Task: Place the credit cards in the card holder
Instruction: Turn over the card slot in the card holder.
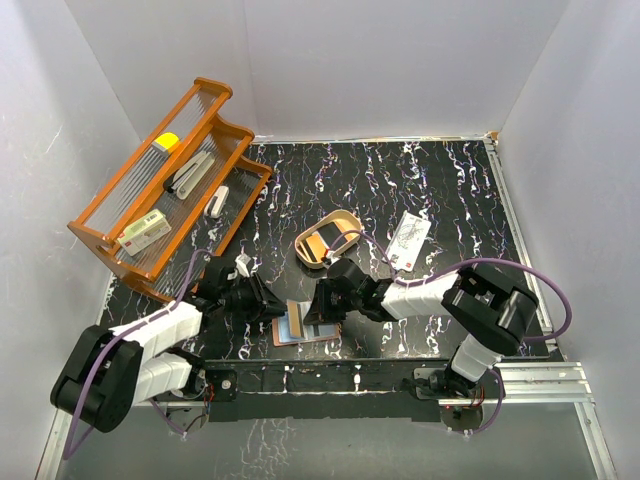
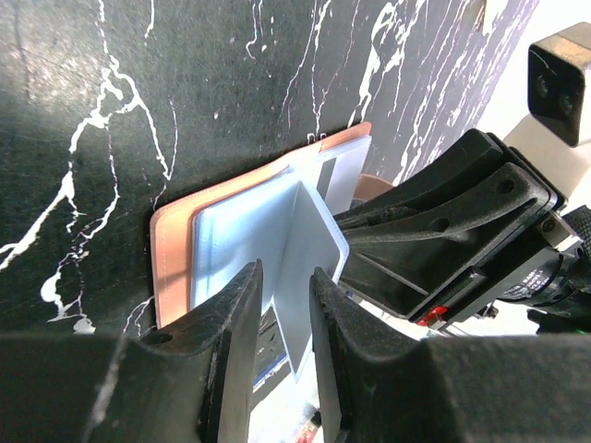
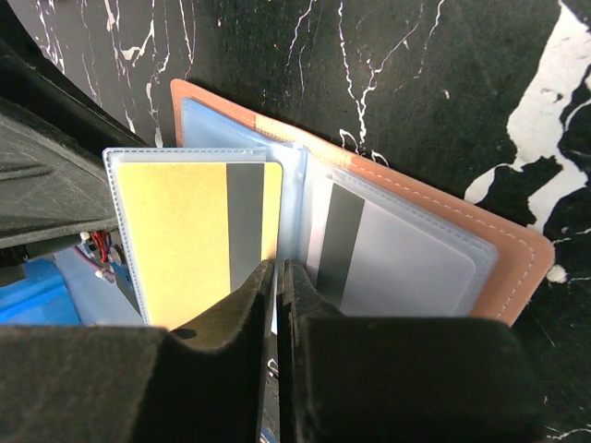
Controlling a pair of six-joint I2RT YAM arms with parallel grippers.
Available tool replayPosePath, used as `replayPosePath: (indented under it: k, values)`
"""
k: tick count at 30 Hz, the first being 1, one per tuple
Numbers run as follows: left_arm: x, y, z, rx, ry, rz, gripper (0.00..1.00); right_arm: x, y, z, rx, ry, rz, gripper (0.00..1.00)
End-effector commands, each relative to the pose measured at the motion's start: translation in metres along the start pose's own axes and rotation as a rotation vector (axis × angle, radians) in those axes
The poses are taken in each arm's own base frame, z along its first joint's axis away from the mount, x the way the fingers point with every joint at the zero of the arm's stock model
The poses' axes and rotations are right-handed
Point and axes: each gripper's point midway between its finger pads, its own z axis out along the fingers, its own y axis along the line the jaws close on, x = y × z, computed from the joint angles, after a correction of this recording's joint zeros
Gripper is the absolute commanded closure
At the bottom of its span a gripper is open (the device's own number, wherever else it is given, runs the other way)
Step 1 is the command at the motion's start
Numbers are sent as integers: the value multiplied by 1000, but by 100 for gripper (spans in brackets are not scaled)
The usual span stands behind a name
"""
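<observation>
The reddish-brown card holder (image 1: 303,328) lies open near the table's front edge, between both grippers. In the right wrist view an orange-yellow card (image 3: 180,231) with a dark stripe sits in a clear pocket, and a pale grey card (image 3: 397,258) sits in the pocket beside it. My right gripper (image 3: 278,268) is shut on the thin edge of a clear pocket leaf. In the left wrist view that leaf (image 2: 309,240) stands upright between the jaws of my left gripper (image 2: 286,277), which are apart. A white card with red print (image 1: 408,240) lies on the table, back right.
A tan oval tray (image 1: 305,248) with an orange item inside stands just behind the grippers. A large orange wire rack (image 1: 160,190) holding several items fills the back left. The table's front edge is right below the card holder. White walls enclose the table.
</observation>
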Motion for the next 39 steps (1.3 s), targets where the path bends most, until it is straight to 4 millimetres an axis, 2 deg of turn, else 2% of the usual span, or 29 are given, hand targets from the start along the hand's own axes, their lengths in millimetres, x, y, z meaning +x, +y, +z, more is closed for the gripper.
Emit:
replayPosePath:
  k: [1, 5, 10, 34, 39]
  values:
    - [8, -19, -1, 102, 53, -4, 74, -8, 8, 4, -22, -37, -23, 95]
    - [7, -26, -2, 130, 56, -4, 74, -10, 16, 9, -62, -37, -33, 94]
    - [10, -30, -1, 169, 72, -35, 74, -12, 10, 11, -30, -34, -40, 92]
    - [8, -30, 5, 156, 92, -38, 74, -47, 15, -35, 107, -181, -179, 78]
    - [7, -33, 6, 157, 96, -35, 74, -48, 18, -35, 96, -176, -197, 78]
